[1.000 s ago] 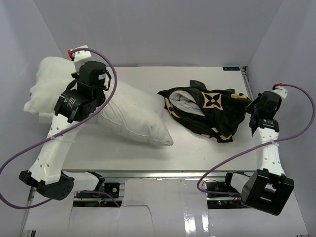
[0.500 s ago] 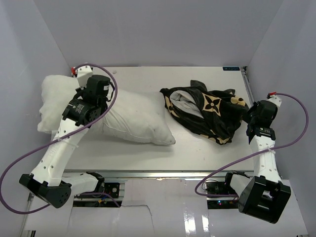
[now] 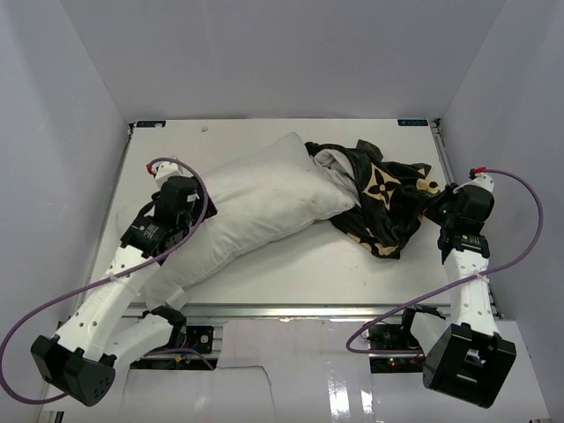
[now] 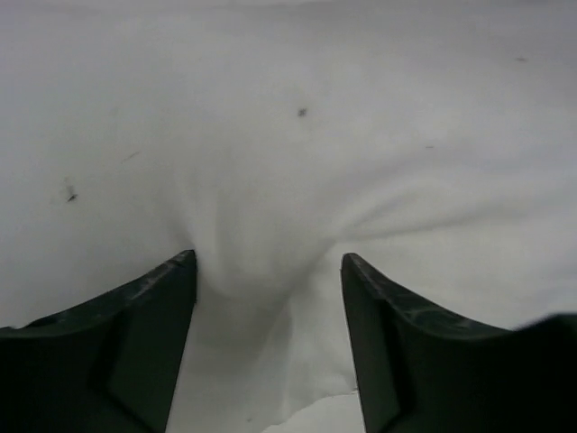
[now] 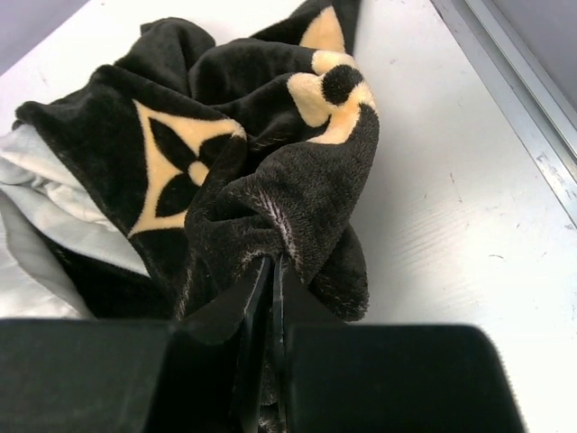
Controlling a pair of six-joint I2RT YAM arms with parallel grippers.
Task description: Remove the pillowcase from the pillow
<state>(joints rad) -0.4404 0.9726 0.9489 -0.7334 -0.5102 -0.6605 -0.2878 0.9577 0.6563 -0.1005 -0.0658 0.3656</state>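
Observation:
The plain white pillow point(image 3: 264, 198) lies slantwise across the table, its far right end against the pillowcase point(image 3: 388, 198). The pillowcase is a crumpled black heap with tan flower motifs and shows a pale grey inner side point(image 5: 54, 198). My left gripper point(image 3: 187, 204) rests over the pillow's near left part. In the left wrist view it point(image 4: 269, 262) stands open, with a puckered ridge of white pillow fabric point(image 4: 288, 135) between the fingers and not pinched. My right gripper point(image 3: 445, 207) is at the pillowcase's right edge. In the right wrist view it point(image 5: 273, 262) is shut on a fold of the black pillowcase point(image 5: 270, 162).
The white table point(image 3: 291, 264) is boxed in by pale walls on the left, back and right. A metal rail point(image 5: 523, 108) runs along the table's right edge. Purple cables point(image 3: 520, 229) loop from both arms near the front edge.
My left gripper has opened and let go of the pillow. The pillow dropped from the far left and now lies slantwise against the pillowcase. My left arm drew nearer; the right stays shut.

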